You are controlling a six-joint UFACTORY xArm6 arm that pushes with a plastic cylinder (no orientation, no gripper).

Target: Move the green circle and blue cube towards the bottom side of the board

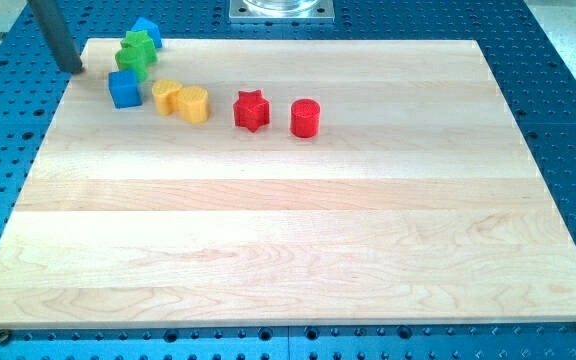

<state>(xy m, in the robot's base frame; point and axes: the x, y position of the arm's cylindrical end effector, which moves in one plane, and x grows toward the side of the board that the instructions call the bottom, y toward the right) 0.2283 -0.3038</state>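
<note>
A blue cube (124,89) sits near the board's top left corner. Just above it stands a green circle (131,60), touching a green star (139,43) that lies against another blue block (150,30) at the top edge. My tip (74,69) is at the board's top left edge, to the left of the green circle and up-left of the blue cube, apart from both.
Two yellow blocks (167,95) (194,104) lie touching, right of the blue cube. A red star (251,109) and a red cylinder (306,117) lie further right. The wooden board (288,250) rests on a blue perforated table. A metal base (282,10) is at the view's top.
</note>
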